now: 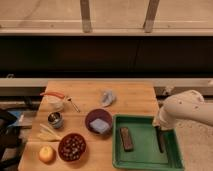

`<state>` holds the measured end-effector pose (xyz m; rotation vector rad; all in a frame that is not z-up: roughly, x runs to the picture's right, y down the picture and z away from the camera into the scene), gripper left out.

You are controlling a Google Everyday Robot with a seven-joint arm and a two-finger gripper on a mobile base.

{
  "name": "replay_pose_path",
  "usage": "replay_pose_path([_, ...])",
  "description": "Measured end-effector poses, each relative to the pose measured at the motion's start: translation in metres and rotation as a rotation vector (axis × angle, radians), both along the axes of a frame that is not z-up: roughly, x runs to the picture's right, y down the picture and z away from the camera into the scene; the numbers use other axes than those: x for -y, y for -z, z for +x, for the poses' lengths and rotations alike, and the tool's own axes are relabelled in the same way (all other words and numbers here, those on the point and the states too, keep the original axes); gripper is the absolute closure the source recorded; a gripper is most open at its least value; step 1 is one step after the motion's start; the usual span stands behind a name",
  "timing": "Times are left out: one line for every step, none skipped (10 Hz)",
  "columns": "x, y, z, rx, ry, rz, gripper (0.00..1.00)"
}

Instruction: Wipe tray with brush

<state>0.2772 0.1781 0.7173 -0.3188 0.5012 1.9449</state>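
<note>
Wooden surface (125,97) holds the green tray (142,152) at its front right corner. Pincer (158,128), clenched on the brush (160,142) by the tray's right rim, may snag that rim.

Hand (159,128) w/ brush (160,141) over R of tray (145,163), block (126,138) in its L.

Largely hidden under the arm (182,111), the gripper (158,128) clasps the top end of the brush (160,142); the right edge cuts the arm off.
</note>
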Motion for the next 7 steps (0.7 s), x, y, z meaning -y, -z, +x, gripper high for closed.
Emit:
replay_pose_path([0.007,-0.005,-0.013,0.018,0.017,0.009,1.00])
replay_pose_path([0.012,-0.008,-0.025,0.043,0.037,0.016,1.00])
replay_pose_path([0.013,-0.006,-0.037,0.071,0.058,0.026,1.00])
replay_pose_path([0.010,0.000,-0.045,0.094,0.068,0.033,1.00])
replay_pose_path([0.003,0.009,-0.052,0.118,0.067,0.041,1.00])
replay_pose_path([-0.007,0.020,-0.055,0.130,0.062,0.042,1.00])
replay_pose_path([-0.015,0.027,-0.057,0.133,0.059,0.040,1.00])
